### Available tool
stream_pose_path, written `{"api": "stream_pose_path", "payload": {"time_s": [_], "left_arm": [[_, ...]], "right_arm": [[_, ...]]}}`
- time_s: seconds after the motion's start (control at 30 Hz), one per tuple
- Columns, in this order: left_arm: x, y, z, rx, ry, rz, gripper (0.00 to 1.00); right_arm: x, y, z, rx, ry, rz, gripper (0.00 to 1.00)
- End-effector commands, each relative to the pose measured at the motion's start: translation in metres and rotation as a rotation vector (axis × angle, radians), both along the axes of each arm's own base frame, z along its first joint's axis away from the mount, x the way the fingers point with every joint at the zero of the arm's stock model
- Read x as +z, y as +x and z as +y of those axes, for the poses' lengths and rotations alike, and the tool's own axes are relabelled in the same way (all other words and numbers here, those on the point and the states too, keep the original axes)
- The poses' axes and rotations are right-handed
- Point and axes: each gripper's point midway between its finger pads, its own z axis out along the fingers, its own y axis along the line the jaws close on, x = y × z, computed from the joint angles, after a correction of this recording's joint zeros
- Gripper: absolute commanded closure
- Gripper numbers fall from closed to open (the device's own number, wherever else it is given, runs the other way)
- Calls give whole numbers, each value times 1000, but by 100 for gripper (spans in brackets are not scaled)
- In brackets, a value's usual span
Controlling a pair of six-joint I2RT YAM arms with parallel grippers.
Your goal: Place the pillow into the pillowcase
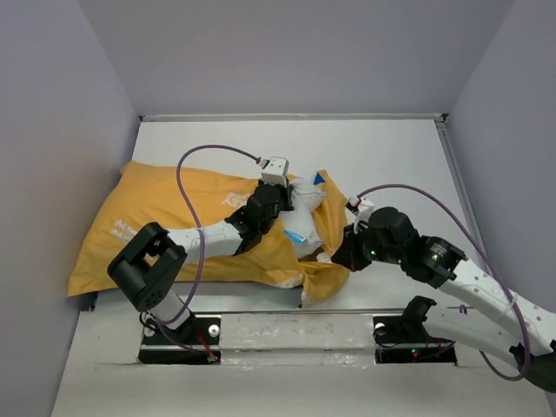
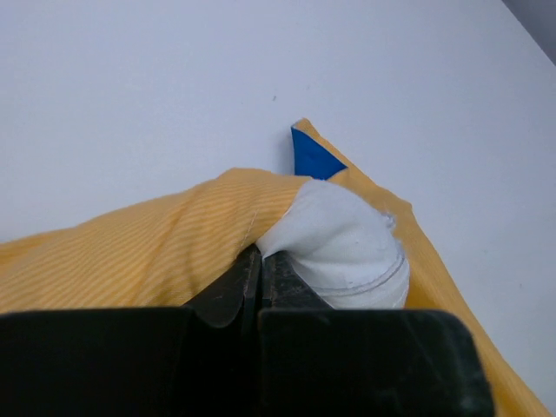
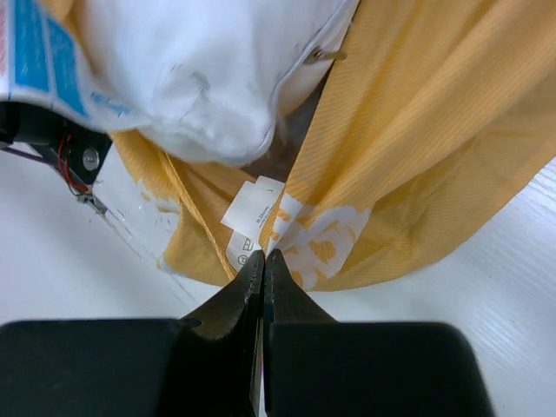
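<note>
The mustard-yellow pillowcase lies across the left and middle of the table, bulging with the pillow inside. A white corner of the pillow with its blue-and-white tag sticks out of the open right end. My left gripper is shut on the pillowcase's upper opening edge, right against the white pillow corner. A blue corner of the case shows beyond it. My right gripper is shut on the lower opening edge next to a white care label, below the pillow.
Grey walls close in the table on the left, back and right. The two arm bases sit at the near edge. A black mount with red wires shows left of the pillowcase in the right wrist view.
</note>
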Motion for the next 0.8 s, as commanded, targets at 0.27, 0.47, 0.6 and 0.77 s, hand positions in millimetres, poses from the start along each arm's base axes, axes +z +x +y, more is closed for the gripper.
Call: {"api": "stream_pose_path", "payload": {"time_s": [0.27,0.47,0.6,0.77], "left_arm": [[-68,-27,26,100,218,-13,100],[-66,-103,2,-42,148,-6,100],[-44,-117,2,-106,86,-20,100],[22,-127,-3,-174,-92,-80,100]], "right_arm": [[157,21,21,32,228,-302,100],[145,97,60,-83,119,-391,100],[129,123,86,-118,166,-386,100],[115,112,103,-58,263,-349,100]]}}
